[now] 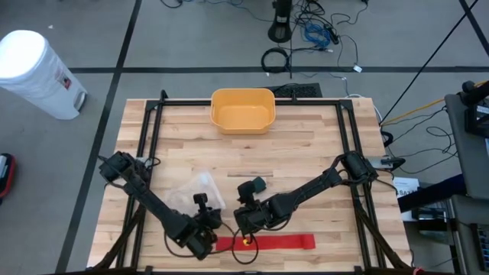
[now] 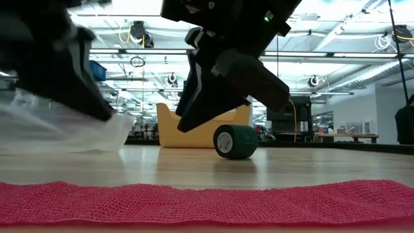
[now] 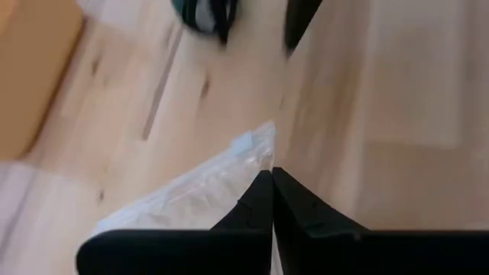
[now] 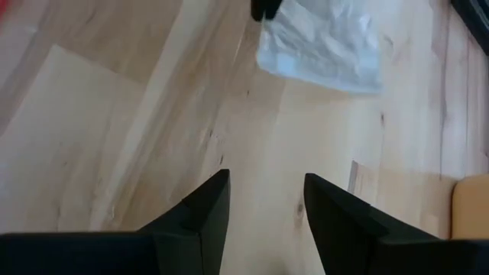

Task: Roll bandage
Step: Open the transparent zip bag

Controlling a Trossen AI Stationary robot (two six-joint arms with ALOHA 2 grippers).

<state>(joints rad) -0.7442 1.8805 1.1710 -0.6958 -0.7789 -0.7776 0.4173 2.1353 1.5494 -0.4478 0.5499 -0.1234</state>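
The red bandage (image 1: 275, 243) lies unrolled flat along the table's near edge, and it fills the foreground of the low view (image 2: 207, 202). A green bandage roll (image 1: 258, 184) rests on its curved side (image 2: 236, 142) at mid-table. My left gripper (image 3: 271, 177) is shut, pinching the near edge of a clear plastic bag (image 3: 200, 195), with the plastic between its fingers. My right gripper (image 4: 265, 191) hangs open over bare wood, between the bag and the red bandage, and holds nothing. My left gripper's shut fingertips (image 3: 260, 191) slant down from the near side at the clear bag's near edge (image 3: 244, 164). They pinch the plastic. No red bandage shows at the fingers.
A yellow bin (image 1: 243, 109) stands at the table's far edge, in the middle. The clear bag (image 1: 197, 191) lies left of centre. The two grippers (image 1: 208, 225) (image 1: 246, 221) hang close together just beyond the red strip. Bare wood stretches to the right and toward the bin.
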